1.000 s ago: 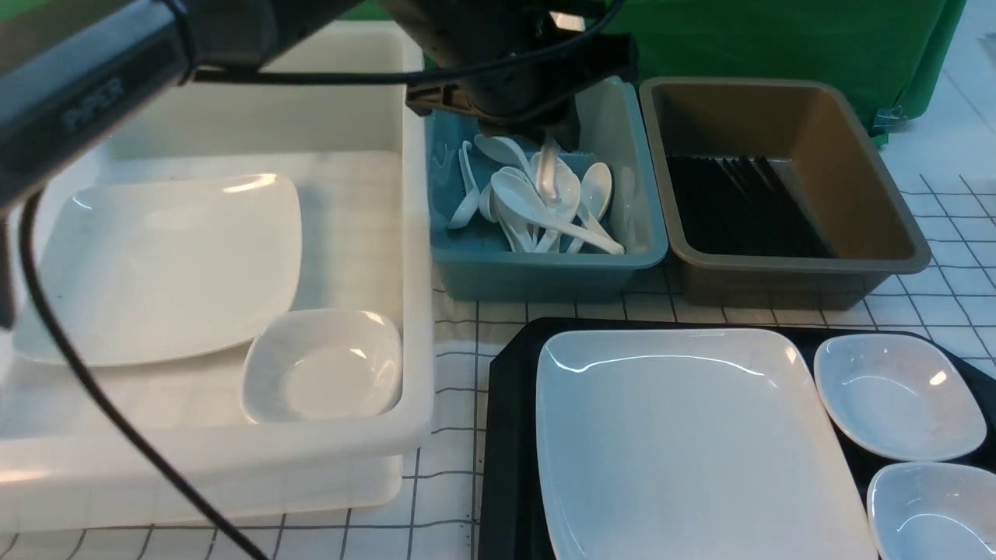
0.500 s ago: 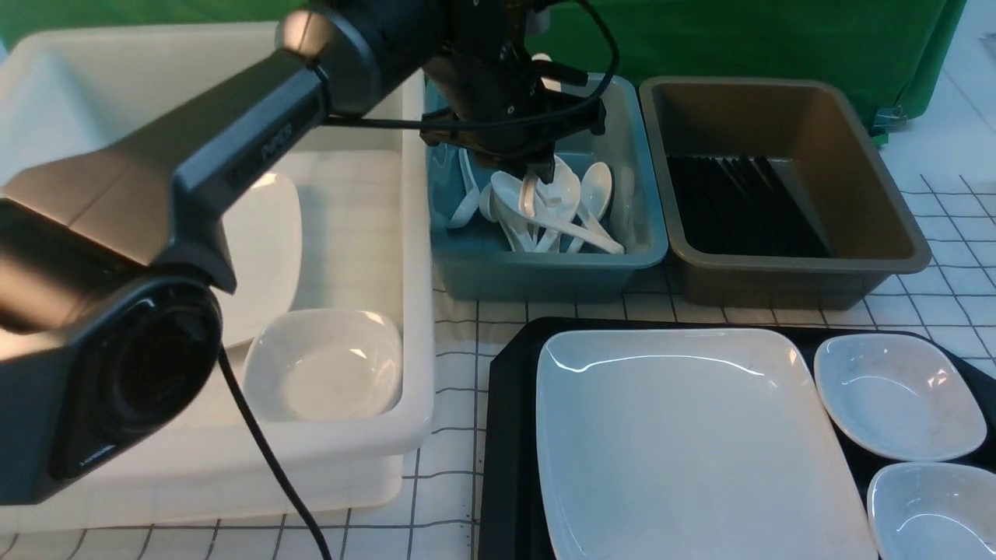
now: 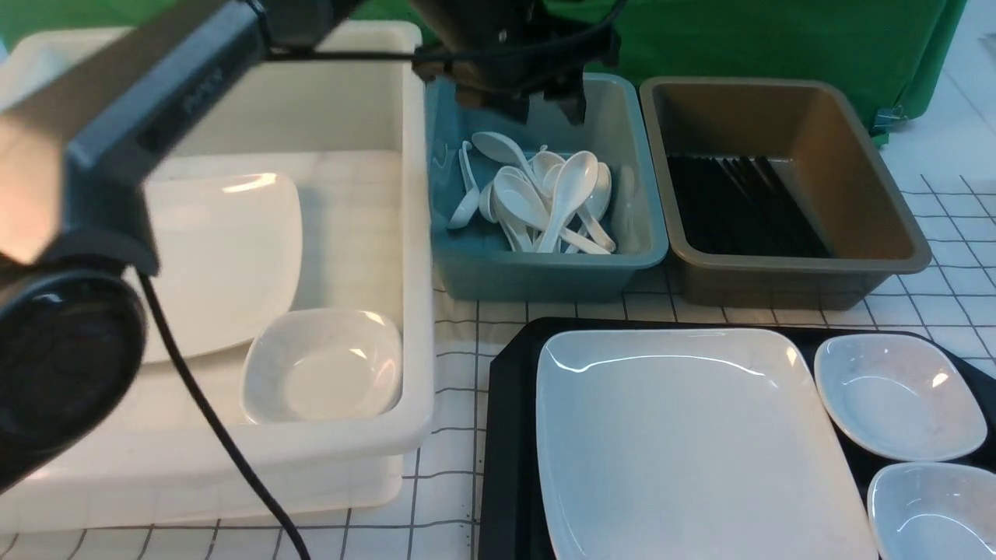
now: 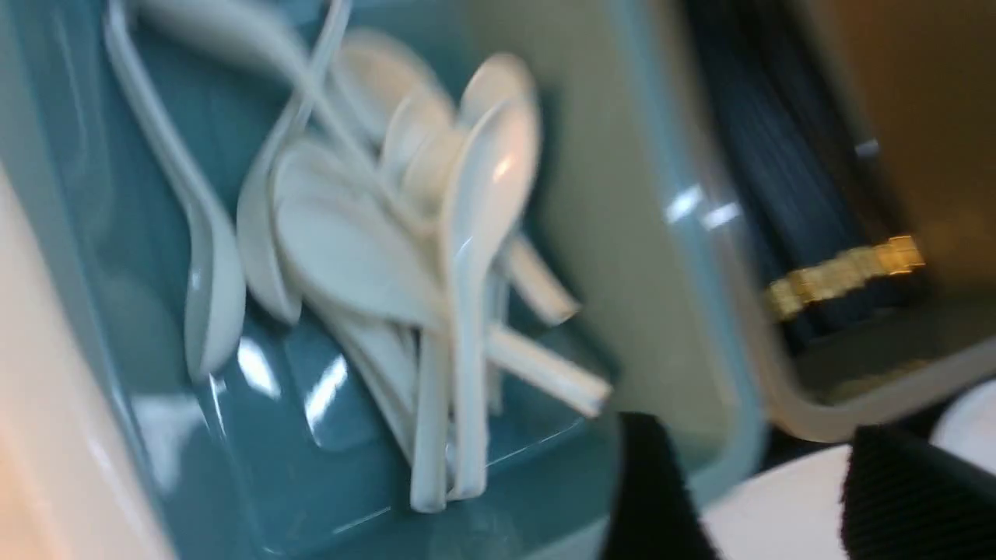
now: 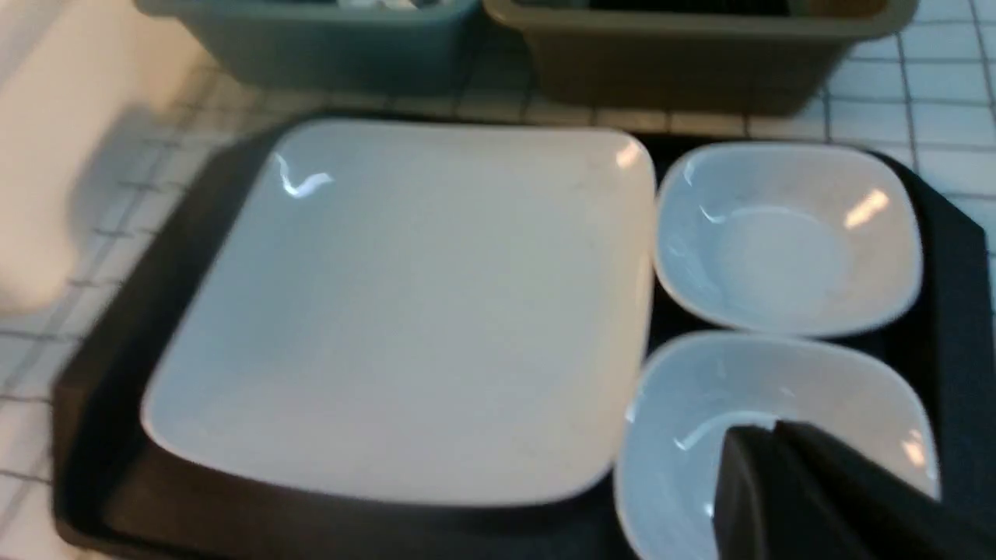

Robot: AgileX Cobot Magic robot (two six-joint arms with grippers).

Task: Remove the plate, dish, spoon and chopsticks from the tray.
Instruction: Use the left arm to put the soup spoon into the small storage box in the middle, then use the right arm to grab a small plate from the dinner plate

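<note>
Sorted with its kind, the spoon (image 3: 572,183) is seen atop the pile (image 3: 517,210) in the teal bin (image 3: 545,272) at the desk's far edge, below the spread, empty left fingers (image 4: 650,498), while the plate (image 3: 685,443) is left on the tray (image 3: 510,435) beside the right fingers (image 5: 786,498), apparently clenched on nothing.

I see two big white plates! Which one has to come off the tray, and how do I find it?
Find the black tray at the front right. The plate fills most of it, with two small dishes on its right. The other big plate lies in the white tub on the left; this one sits on black.
</note>
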